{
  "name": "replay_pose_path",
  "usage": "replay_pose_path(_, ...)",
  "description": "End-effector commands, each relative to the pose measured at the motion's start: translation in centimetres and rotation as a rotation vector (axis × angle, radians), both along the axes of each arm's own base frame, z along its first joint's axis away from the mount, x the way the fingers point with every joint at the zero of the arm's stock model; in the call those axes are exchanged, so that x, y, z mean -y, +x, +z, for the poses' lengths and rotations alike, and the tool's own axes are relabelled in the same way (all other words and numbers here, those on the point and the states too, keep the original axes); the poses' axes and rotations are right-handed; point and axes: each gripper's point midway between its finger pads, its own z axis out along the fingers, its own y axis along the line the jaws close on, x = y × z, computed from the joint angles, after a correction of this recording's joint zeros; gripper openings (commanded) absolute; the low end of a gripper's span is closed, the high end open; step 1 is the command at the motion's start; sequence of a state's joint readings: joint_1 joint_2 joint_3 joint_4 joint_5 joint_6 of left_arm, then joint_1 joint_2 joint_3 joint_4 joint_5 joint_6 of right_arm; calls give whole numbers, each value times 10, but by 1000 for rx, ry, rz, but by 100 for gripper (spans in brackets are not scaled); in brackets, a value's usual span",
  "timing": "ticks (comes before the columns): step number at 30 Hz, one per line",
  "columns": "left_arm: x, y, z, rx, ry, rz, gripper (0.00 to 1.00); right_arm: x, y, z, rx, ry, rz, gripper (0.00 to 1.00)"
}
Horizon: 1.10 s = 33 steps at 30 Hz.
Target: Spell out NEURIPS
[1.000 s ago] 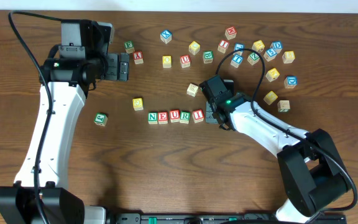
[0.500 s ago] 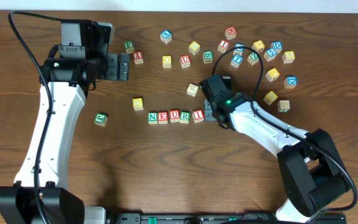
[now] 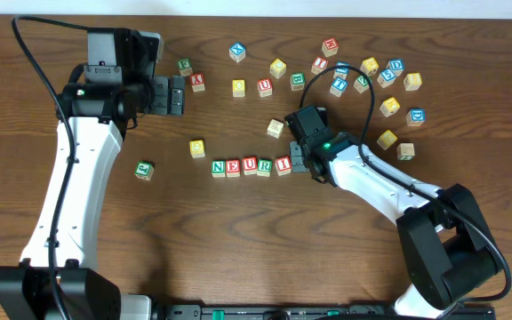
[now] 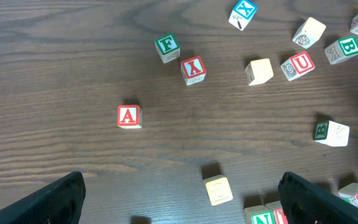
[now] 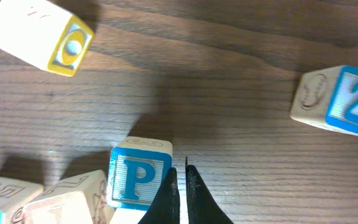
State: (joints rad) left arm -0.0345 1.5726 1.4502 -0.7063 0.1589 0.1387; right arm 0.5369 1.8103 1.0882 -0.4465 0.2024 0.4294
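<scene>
Cubes N (image 3: 219, 166), E (image 3: 233, 166), U (image 3: 249, 165), R (image 3: 264, 165) and I (image 3: 283, 164) lie in a row on the table. My right gripper (image 3: 302, 163) hangs over the row's right end and hides the spot beside I from overhead. In the right wrist view it (image 5: 180, 173) is shut on nothing, its tips against the right side of the blue P cube (image 5: 140, 177), which sits next to the row's end cubes (image 5: 67, 199). My left gripper (image 3: 178, 95) hovers open at the back left, its fingers (image 4: 55, 199) wide apart above a yellow-faced cube (image 4: 219, 190).
Loose cubes lie scattered across the back: A (image 4: 129, 116), F (image 4: 166, 48), red Y (image 4: 193, 70), a spare U (image 4: 298, 65), B (image 4: 344, 48). A yellow-faced cube (image 5: 42, 38) and a blue 2 cube (image 5: 347, 102) lie just beyond the right gripper. A green cube (image 3: 144, 170) sits alone at left.
My right gripper has edged slightly toward the back left, staying shut. The left arm has not moved.
</scene>
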Motion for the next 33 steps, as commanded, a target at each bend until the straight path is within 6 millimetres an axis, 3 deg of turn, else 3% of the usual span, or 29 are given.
replay_pose_path(1, 0, 4, 12, 31, 1, -9, 98, -3, -2, -5, -19, 8, 48, 1)
replay_pose_path(10, 0, 4, 12, 31, 1, -9, 98, -1, -1, -5, -17, 0, 47, 1)
replay_pose_path(21, 0, 4, 12, 31, 1, -9, 98, 20, 11, -1, 28, -38, -58, 1)
replay_pose_path(26, 0, 4, 12, 31, 1, -8, 98, 19, 23, 4, 71, -9, -72, 1)
replay_pose_path(33, 0, 4, 12, 31, 1, -9, 98, 3, 31, 10, 103, 72, -45, 3)
